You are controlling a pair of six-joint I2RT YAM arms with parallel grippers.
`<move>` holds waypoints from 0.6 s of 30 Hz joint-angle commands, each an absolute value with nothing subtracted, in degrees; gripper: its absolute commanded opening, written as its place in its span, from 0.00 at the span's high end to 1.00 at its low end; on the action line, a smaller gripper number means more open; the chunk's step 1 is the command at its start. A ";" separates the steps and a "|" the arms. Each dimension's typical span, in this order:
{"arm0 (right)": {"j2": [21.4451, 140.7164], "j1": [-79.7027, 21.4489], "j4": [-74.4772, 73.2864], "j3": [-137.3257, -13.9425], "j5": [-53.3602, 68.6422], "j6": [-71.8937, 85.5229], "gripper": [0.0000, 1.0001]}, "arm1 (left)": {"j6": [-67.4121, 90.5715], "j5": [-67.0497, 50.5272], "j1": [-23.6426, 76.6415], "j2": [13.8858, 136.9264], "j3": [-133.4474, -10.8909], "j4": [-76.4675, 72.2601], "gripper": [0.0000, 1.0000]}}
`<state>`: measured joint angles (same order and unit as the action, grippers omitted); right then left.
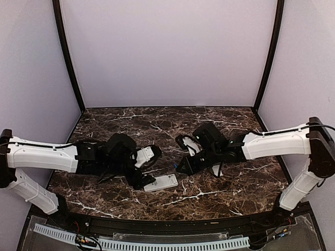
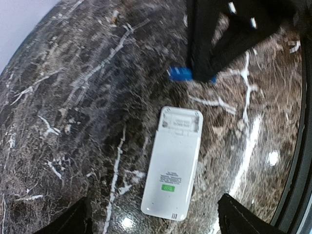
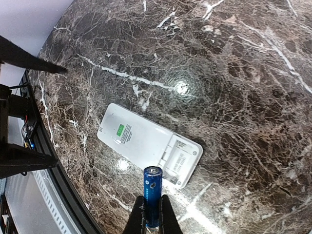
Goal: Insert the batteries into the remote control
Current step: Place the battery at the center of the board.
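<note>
The white remote control [image 1: 161, 183] lies flat, back side up, on the marble table near the front. Its greyish open battery bay [image 3: 181, 161] faces my right gripper. My right gripper [image 3: 151, 217] is shut on one blue battery [image 3: 152, 192] and holds it at a slant well above the table, close to the bay end. The same battery [image 2: 179, 74] shows in the left wrist view beyond the remote [image 2: 173, 165]. My left gripper [image 2: 155, 208] is open wide, with its fingers [image 2: 73, 220] either side of the remote's near end and not touching it. No other battery shows.
The dark marble table [image 1: 230, 193] ends in a black front rail [image 1: 172, 226] close to the remote. Purple walls close in the back and sides. A small white piece [image 1: 217, 170] shows under the right arm; I cannot tell what it is.
</note>
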<state>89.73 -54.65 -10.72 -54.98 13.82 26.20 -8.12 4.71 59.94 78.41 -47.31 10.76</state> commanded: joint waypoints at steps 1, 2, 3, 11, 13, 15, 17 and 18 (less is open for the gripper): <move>93.59 -56.86 -7.51 -57.93 10.10 30.43 1.00 | 4.90 9.39 57.61 73.82 -45.98 3.63 0.12; 94.26 -56.99 -6.62 -58.18 10.04 31.61 1.00 | 6.01 9.62 57.18 73.15 -45.75 3.27 0.13; 95.16 -57.09 -5.85 -58.57 9.69 33.00 1.00 | 6.97 9.61 57.11 72.96 -45.43 3.04 0.14; 97.86 -57.70 -8.66 -63.08 8.95 34.10 1.00 | 8.65 6.49 57.00 71.82 -41.17 -4.81 0.14; 97.07 -57.60 -11.58 -64.04 7.77 34.83 1.00 | 8.09 5.74 56.96 71.84 -40.63 -7.61 0.14; 96.57 -57.40 -16.43 -65.57 6.26 36.76 1.00 | 6.87 5.41 56.95 72.01 -40.53 -9.00 0.14; 96.13 -57.33 -20.70 -67.04 5.18 37.88 1.00 | 5.93 5.32 56.96 71.95 -40.33 -9.45 0.14; 95.97 -57.24 -22.89 -67.67 4.70 38.81 1.00 | 5.68 4.96 56.96 71.88 -40.12 -9.55 0.14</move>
<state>98.04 -57.12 -13.89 -64.58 8.01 35.38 6.70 6.42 56.99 73.34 -41.36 -5.21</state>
